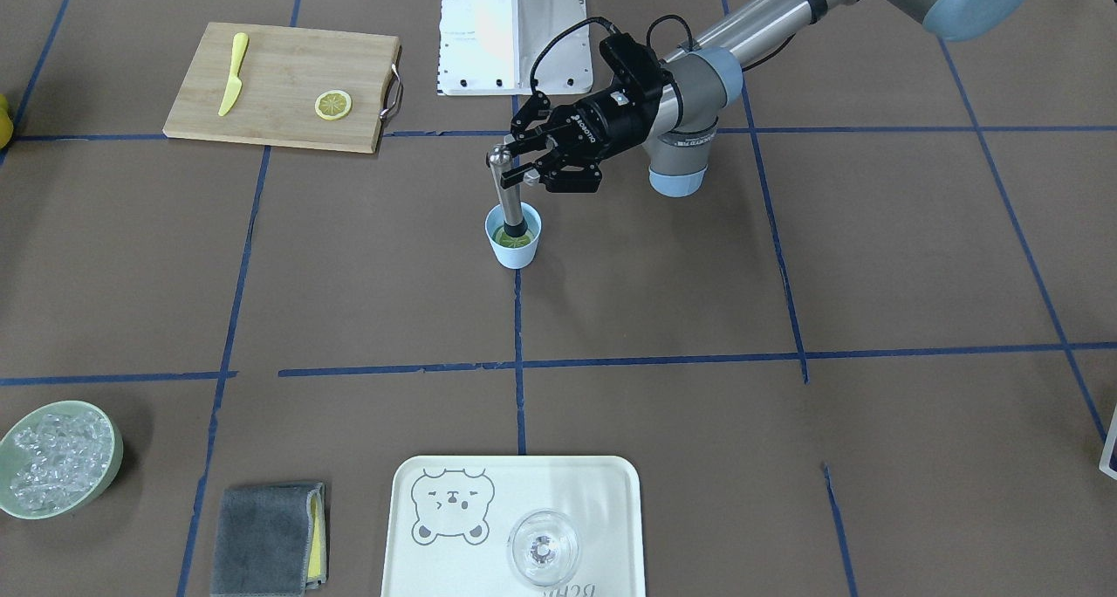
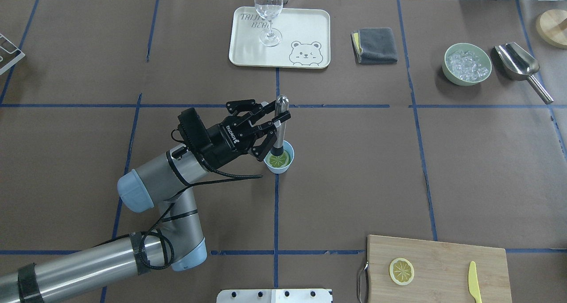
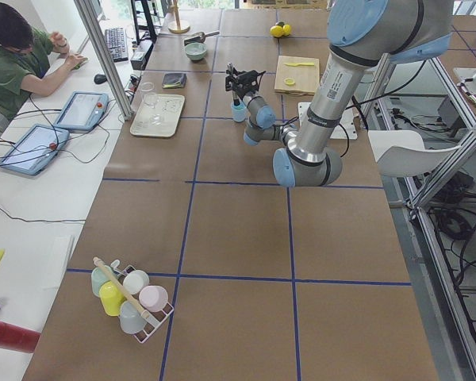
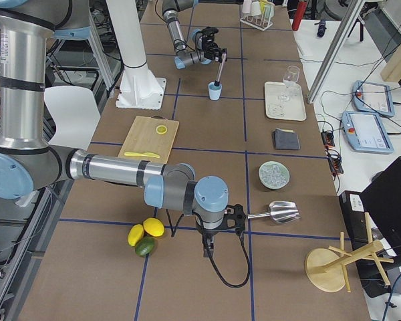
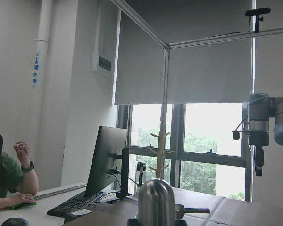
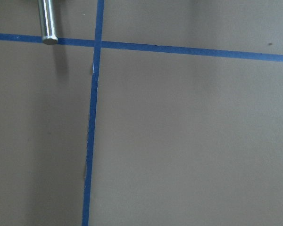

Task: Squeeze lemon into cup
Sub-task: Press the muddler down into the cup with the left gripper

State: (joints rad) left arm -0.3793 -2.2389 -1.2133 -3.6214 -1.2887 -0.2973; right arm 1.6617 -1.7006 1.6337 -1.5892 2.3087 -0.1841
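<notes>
The light-blue cup (image 1: 513, 252) stands near the table's middle, and also shows in the overhead view (image 2: 278, 168). A lemon slice (image 1: 515, 242) (image 2: 279, 161) lies inside it. My left gripper (image 1: 517, 162) (image 2: 278, 113) is shut on the upper part of a steel muddler (image 1: 509, 197) (image 2: 280, 132). The muddler stands upright with its dark foot just above the slice in the cup. A second lemon slice (image 1: 332, 105) (image 2: 401, 271) lies on the cutting board. My right gripper (image 4: 210, 249) shows only in the exterior right view, low over the table near the scoop; it is open.
A wooden cutting board (image 1: 279, 86) holds a yellow knife (image 1: 232, 73). A tray (image 1: 401, 527) bears a clear glass (image 1: 543, 547). A green bowl of ice (image 1: 57, 457), a grey cloth (image 1: 266, 538) and a metal scoop (image 2: 518, 64) lie along the far side.
</notes>
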